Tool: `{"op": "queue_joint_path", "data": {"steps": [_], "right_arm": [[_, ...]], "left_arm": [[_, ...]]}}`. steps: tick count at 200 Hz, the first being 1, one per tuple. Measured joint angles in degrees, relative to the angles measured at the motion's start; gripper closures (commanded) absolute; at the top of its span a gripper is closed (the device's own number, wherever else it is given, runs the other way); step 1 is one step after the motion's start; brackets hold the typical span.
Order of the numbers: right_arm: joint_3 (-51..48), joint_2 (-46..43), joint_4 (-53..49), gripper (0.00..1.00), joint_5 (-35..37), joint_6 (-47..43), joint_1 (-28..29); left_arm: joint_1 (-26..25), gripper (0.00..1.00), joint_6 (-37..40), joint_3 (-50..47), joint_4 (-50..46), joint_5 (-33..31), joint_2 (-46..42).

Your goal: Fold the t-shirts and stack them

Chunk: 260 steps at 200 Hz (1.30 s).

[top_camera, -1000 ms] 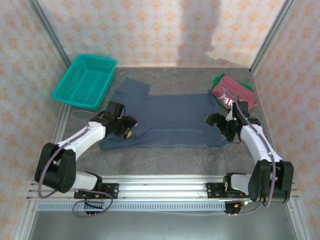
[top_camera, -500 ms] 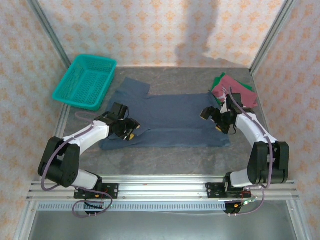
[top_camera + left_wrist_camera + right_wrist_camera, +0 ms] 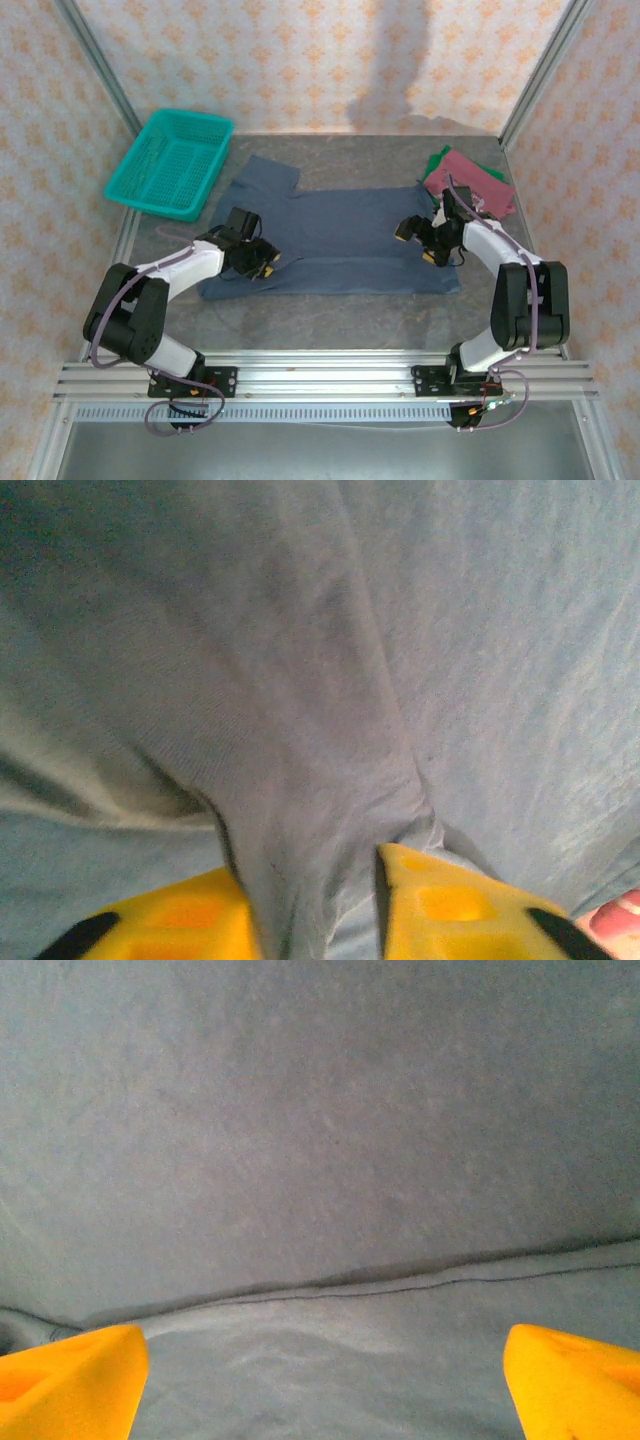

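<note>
Centrally on the grey table (image 3: 340,312) lies the slate-blue t-shirt (image 3: 345,232), spread flat with one sleeve reaching toward the far left. The left gripper (image 3: 262,263) sits low on the shirt's near left part. In the left wrist view its yellow fingers (image 3: 450,912) are closing on a raised ridge of the blue cloth, which bunches up between them and fills the gap. The right gripper (image 3: 420,243) rests over the shirt's right side. Its yellow fingertips (image 3: 72,1380) stand wide apart in the right wrist view, with blue fabric and a stitched hem line running across below them (nothing held there).

At the far left corner stands the teal mesh basket (image 3: 128,180), just beyond the blue sleeve, and its mesh floor shows across the whole inside. At the far right corner the dark red t-shirt (image 3: 470,180) lies crumpled on top of the green t-shirt (image 3: 437,160), whose edge peeks out on the left.
</note>
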Motion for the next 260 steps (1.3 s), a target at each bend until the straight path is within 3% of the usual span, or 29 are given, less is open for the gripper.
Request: {"op": "queue_joint_path", "data": {"steps": [20,39,97,186,218,232,252,260], "right_arm": [[0.0,0.9,0.8,0.17,-0.1,0.4,0.3],[0.0,1.7,1.6,0.19,-0.2,0.7,0.7],[-1.4,6.0,2.1,0.25,1.4,0.7,1.2],[-1.4,6.5,2.1,0.26,2.2,0.5,1.4],[-1.4,6.5,2.1,0.26,2.3,0.5,1.4],[-1.4,6.5,2.1,0.26,2.3,0.5,1.4],[-1.4,6.5,2.1,0.26,2.4,0.5,1.4],[-1.4,6.5,2.1,0.26,2.4,0.5,1.5]], "left_arm": [[-0.1,0.95,-0.5,0.1,1.4,-0.3,1.7],[-0.1,1.00,0.0,1.0,1.1,-1.0,1.9],[-0.1,1.00,8.2,15.6,-6.0,-1.7,7.0],[-0.2,1.00,29.4,40.0,-25.0,-4.2,28.1],[-0.8,1.00,35.1,43.6,-29.8,-6.1,32.3],[-0.8,0.93,36.8,44.6,-31.7,-6.9,32.9],[-0.8,0.61,39.1,46.6,-33.0,-7.5,33.1],[-0.8,0.58,39.1,47.0,-32.9,-8.0,33.0]]}}
